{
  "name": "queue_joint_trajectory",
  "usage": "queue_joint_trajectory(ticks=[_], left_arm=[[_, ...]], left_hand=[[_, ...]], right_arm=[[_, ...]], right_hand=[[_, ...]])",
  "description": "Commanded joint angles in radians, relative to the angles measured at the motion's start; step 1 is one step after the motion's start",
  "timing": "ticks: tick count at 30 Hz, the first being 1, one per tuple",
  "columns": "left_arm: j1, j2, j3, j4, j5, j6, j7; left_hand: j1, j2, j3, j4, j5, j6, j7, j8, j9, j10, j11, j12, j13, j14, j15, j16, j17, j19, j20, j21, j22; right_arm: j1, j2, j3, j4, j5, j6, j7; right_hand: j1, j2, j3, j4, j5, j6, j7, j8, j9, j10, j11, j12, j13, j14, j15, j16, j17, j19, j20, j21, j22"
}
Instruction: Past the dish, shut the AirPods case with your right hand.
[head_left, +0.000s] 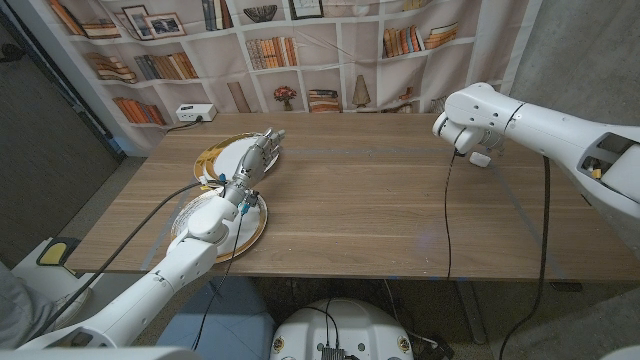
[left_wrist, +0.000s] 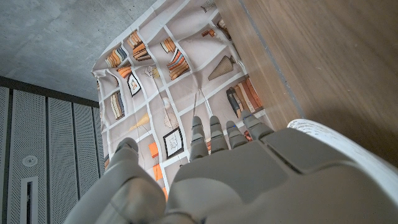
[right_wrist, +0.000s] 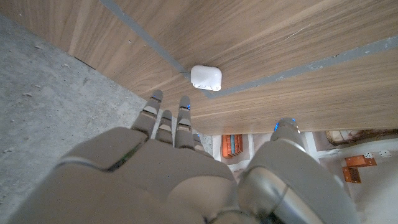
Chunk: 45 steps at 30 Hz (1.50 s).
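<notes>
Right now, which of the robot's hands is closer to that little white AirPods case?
The right hand: it hovers near the AirPods case without touching it. The left hand is across the table, over the plates.

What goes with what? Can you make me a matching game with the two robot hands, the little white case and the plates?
Things:
1. left hand
2. right hand
3. AirPods case
4. plates

Descriptions:
A. white, lying on the wooden table
B. gold-rimmed, near the table's left edge
C. reaching over the plates
D. raised at the table's far right side

Pairs: 1-C, 2-D, 3-A, 4-B
</notes>
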<state>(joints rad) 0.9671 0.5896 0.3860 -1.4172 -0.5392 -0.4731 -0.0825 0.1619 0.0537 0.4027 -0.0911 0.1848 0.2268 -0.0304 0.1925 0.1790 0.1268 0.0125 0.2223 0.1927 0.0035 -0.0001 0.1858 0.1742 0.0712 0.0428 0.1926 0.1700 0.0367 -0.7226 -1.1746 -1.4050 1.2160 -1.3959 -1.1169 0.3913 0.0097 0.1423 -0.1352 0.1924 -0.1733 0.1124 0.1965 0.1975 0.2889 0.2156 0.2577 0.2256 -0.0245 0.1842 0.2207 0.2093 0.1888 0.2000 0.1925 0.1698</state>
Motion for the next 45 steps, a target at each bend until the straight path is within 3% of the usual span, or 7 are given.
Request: queue_joint_trajectory(ticks=[1,11,16,20,25,33,45], left_arm=[[0.012,0.006,-0.006,-0.005,-0.001,-0.003,0.002],[0.018,0.015,-0.007,-0.017,0.001,0.005,0.004],[0.015,0.015,-0.004,-0.019,0.006,0.008,0.004],[0.015,0.015,-0.002,-0.022,0.007,0.017,0.009],[0.013,0.012,0.001,-0.021,0.012,0.018,0.013],[0.013,0.008,0.005,-0.027,0.018,0.023,0.023],[0.024,0.012,0.006,-0.043,0.025,0.034,0.038]], left_hand=[[-0.008,0.001,0.002,-0.006,0.000,0.006,0.000,-0.002,0.004,0.010,-0.004,0.002,0.005,0.000,-0.006,-0.002,0.003,-0.002,-0.002,0.000,0.004],[-0.009,0.002,0.002,-0.007,0.000,0.006,0.001,-0.002,0.004,0.009,-0.004,0.001,0.005,0.000,-0.006,-0.003,0.003,-0.003,-0.002,-0.001,0.004],[-0.009,0.001,0.002,-0.007,0.000,0.007,0.000,-0.002,0.004,0.009,-0.003,0.001,0.005,0.000,-0.006,-0.003,0.003,-0.003,-0.002,-0.001,0.004],[-0.010,0.002,0.002,-0.007,0.000,0.007,0.001,-0.002,0.004,0.009,-0.004,0.000,0.005,0.000,-0.007,-0.002,0.003,-0.002,-0.003,0.000,0.004],[-0.010,0.002,0.002,-0.008,0.000,0.008,0.001,-0.002,0.004,0.010,-0.003,0.000,0.005,0.000,-0.007,-0.003,0.003,-0.003,-0.002,-0.001,0.004],[-0.011,0.002,0.002,-0.008,0.000,0.007,0.001,-0.003,0.004,0.010,-0.003,0.000,0.005,0.001,-0.006,-0.002,0.003,-0.003,-0.002,-0.001,0.004],[-0.011,0.003,0.003,-0.010,0.000,0.006,0.001,-0.003,0.004,0.011,-0.003,0.000,0.005,0.000,-0.005,-0.003,0.003,-0.003,-0.003,0.000,0.004]], right_arm=[[-0.010,0.038,0.016,0.071,-0.017,0.000,0.000],[0.009,0.084,0.001,0.147,-0.041,0.000,0.000],[-0.002,0.099,0.025,0.172,-0.065,0.000,0.000],[-0.038,0.117,0.087,0.196,-0.124,0.000,0.000],[-0.040,0.133,0.096,0.227,-0.144,0.000,0.008],[-0.079,0.161,0.150,0.240,-0.267,0.000,0.065],[-0.184,0.208,0.285,0.209,-0.557,0.000,0.202]], right_hand=[[0.013,0.001,0.007,-0.001,0.001,-0.015,0.039,0.011,0.003,0.008,0.000,-0.004,0.005,0.006,0.003,0.006,0.002,0.003,-0.001,0.006,0.003],[0.016,0.002,0.008,-0.002,0.001,-0.009,0.036,0.013,0.003,0.009,-0.002,-0.005,0.005,0.005,-0.002,0.006,0.002,0.006,-0.003,0.006,0.003],[0.018,0.002,0.008,-0.002,0.001,-0.006,0.037,0.014,0.003,0.009,-0.005,-0.006,0.006,0.005,-0.003,0.005,0.002,0.007,-0.004,0.006,0.003],[0.020,0.003,0.008,-0.002,0.001,0.009,0.036,0.019,0.003,0.018,-0.014,-0.004,0.006,0.011,-0.014,0.007,0.002,0.015,-0.005,0.008,0.003],[0.021,0.004,0.008,-0.002,0.001,0.010,0.036,0.019,0.003,0.020,-0.016,-0.004,0.007,0.013,-0.015,0.007,0.002,0.017,-0.006,0.008,0.003],[0.022,0.004,0.008,-0.002,0.001,0.004,0.032,0.016,0.003,0.013,-0.018,-0.008,0.007,0.010,-0.016,0.006,0.002,0.017,-0.006,0.007,0.002],[0.025,0.005,0.008,-0.002,0.001,-0.008,0.030,0.011,0.004,-0.003,-0.023,-0.017,0.008,0.002,-0.023,0.001,0.002,0.020,-0.009,0.006,0.002]])
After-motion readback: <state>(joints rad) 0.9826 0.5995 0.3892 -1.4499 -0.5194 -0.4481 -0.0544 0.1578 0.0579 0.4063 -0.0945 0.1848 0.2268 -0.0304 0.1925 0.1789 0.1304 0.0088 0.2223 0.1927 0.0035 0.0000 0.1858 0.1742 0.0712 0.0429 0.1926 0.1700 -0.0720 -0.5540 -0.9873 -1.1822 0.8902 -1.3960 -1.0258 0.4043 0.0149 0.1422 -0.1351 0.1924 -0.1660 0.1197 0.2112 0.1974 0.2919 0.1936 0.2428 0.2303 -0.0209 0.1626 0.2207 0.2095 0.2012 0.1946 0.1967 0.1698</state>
